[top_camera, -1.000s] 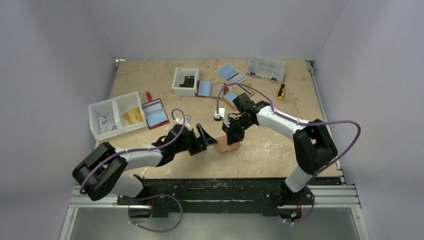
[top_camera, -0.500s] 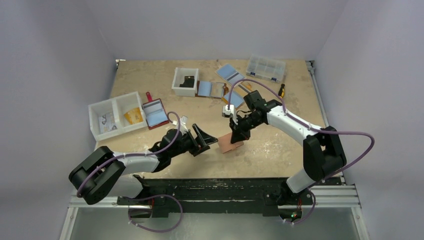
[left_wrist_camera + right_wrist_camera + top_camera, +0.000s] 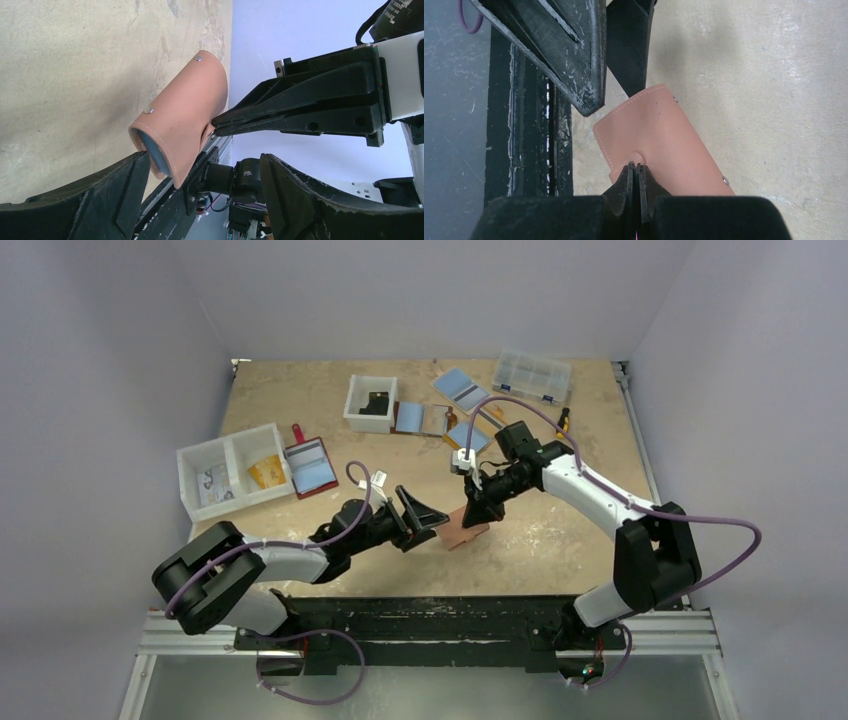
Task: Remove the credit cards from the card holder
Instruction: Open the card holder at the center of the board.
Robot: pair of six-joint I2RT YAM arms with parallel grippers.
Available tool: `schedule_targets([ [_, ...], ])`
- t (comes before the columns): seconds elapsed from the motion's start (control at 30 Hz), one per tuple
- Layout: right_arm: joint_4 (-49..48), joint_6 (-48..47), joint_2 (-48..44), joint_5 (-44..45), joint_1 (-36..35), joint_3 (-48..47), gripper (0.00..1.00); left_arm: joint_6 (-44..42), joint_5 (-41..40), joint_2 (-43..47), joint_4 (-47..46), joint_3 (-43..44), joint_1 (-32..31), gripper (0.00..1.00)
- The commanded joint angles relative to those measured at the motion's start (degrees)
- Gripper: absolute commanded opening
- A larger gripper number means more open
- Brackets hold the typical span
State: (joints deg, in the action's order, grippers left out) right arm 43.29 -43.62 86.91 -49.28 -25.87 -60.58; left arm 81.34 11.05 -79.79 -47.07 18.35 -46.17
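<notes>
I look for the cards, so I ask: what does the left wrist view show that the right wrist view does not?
Only left wrist: a light blue card edge inside the card holder's open end. Only right wrist: the rounded notch where the right gripper pinches the holder. Both: the holder, the table, the open left gripper beside it.

**Top view, as I count it from the remote station.**
- Two arms, one gripper each: left gripper (image 3: 432, 524), right gripper (image 3: 472, 517).
- One tan card holder (image 3: 462, 532).
- Two white bins: one two-compartment bin (image 3: 230, 439), one small bin (image 3: 368, 424).
- One clear organiser (image 3: 531, 375).
- One dark red wallet (image 3: 308, 466).
- One screwdriver (image 3: 563, 421).
- Three blue-faced flat pieces (image 3: 462, 387) at the back; I cannot tell whether they are cards or wallets.
</notes>
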Motion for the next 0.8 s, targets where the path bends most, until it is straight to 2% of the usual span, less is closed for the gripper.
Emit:
schedule_targets([
  [0.0, 0.1, -1.3, -3.0, -4.4, 0.8, 0.6, 0.0, 0.2, -0.8, -1.0, -1.9, 3.7, -1.2, 0.86],
  [0.27, 0.2, -1.4, -3.1, -5.1, 1.1, 0.6, 0.0, 0.2, -1.8, -3.0, -0.2, 4.7, -2.3, 0.85],
  [0.57, -2.6, 1.8, -3.2, -2.6, 2.0, 1.2, 0.0, -4.3, -6.3, 2.2, 11.4, 5.1, -2.4, 0.84],
  [0.77, -2.4, 2.2, -3.0, -4.2, 2.1, 0.8, 0.0, -3.2, -5.4, 1.0, 9.5, 4.8, -2.4, 0.84],
])
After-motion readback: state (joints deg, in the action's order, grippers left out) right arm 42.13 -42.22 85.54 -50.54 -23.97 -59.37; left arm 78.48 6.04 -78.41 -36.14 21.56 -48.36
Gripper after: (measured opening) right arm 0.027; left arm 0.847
